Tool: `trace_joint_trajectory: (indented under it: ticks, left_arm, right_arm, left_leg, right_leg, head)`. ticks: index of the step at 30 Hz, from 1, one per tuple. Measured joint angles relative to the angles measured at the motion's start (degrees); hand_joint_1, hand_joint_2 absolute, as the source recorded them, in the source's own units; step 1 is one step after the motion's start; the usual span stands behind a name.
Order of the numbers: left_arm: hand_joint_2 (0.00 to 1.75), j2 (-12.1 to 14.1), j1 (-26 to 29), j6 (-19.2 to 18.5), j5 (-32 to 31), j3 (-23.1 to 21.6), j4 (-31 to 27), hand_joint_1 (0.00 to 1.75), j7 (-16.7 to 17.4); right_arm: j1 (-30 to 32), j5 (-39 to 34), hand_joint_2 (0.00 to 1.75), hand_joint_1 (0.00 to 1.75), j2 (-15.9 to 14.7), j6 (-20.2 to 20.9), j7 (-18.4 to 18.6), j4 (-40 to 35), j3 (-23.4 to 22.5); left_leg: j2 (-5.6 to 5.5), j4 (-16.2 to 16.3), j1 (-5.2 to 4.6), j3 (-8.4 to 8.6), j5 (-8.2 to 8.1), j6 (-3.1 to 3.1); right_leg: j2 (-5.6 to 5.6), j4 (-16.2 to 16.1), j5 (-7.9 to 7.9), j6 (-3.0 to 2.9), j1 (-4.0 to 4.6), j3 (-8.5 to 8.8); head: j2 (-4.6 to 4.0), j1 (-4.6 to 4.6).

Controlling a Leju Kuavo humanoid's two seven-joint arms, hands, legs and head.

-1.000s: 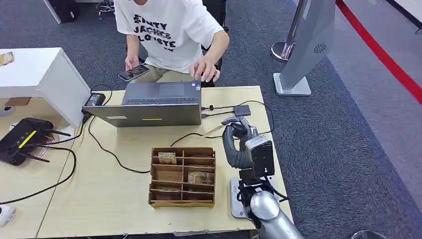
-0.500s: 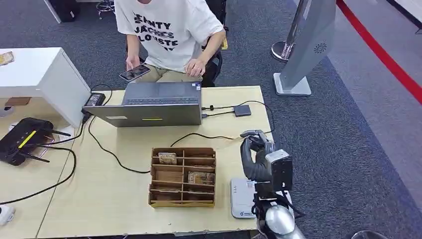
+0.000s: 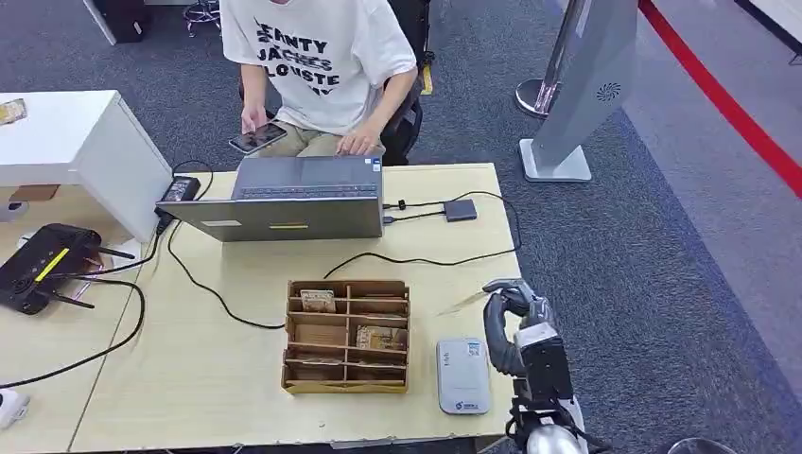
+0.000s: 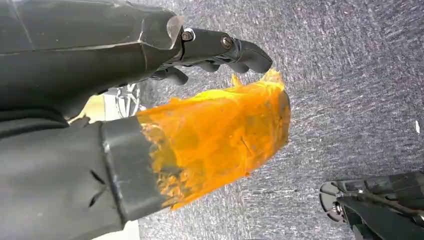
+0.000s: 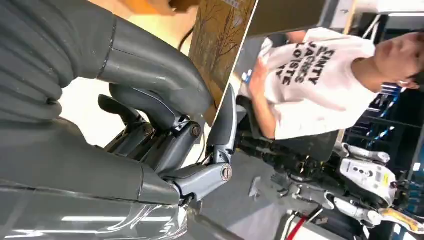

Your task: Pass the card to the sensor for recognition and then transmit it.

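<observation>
The right hand [image 3: 518, 326] has dark grey fingers, a ribbed grey cover, small round screws and a silver arm.

Below me: light wood desk [image 3: 236, 397], pale top, edge running along dark grey carpet [image 3: 643, 284]. Red stripe [image 3: 728, 113] crosses carpet diagonally, far right. Grey standing panel [image 3: 591, 85] on flat base just past desk's far right corner; chrome post base [image 3: 537, 95] beside it. White cabinet [image 3: 85, 142] at desk's far left. Person in white printed tee [image 3: 317, 57] seated behind desk. Lighting even, no hard shadows.
</observation>
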Motion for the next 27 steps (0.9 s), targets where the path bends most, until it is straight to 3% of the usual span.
trace_joint_trajectory:
  ticks: [7,16,27]
  left_arm:
    - [0.0,0.0,0.04,0.0,0.46,0.79,0.0,0.0,-0.46]
    - [0.0,0.04,0.04,-0.9,0.28,1.73,0.0,0.0,-0.9]
    - [0.0,0.17,0.0,-1.55,-0.66,1.73,0.0,0.0,-0.9]
  right_arm:
    - [2.23,8.35,1.75,1.75,-3.35,-0.37,3.0,-1.4,-0.11]
    - [3.39,38.8,1.75,1.75,-8.37,-5.22,9.4,-3.69,2.52]
    - [2.1,49.22,1.75,1.75,-12.07,-4.85,10.36,-4.2,6.43]
  left_leg:
    - [0.0,0.0,-0.01,0.0,-0.02,0.03]
    - [0.0,0.0,0.0,0.0,-0.02,0.03]
    - [0.01,0.0,-0.01,-0.02,-0.02,0.03]
  right_leg:
    - [-0.01,-0.02,0.0,0.0,-0.01,0.01]
    - [-0.01,-0.01,0.0,0.0,0.0,0.01]
    - [0.0,-0.01,0.0,0.0,-0.01,0.03]
  head:
    - [0.0,-0.02]
    - [0.0,0.0]
    - [0.0,-0.02]
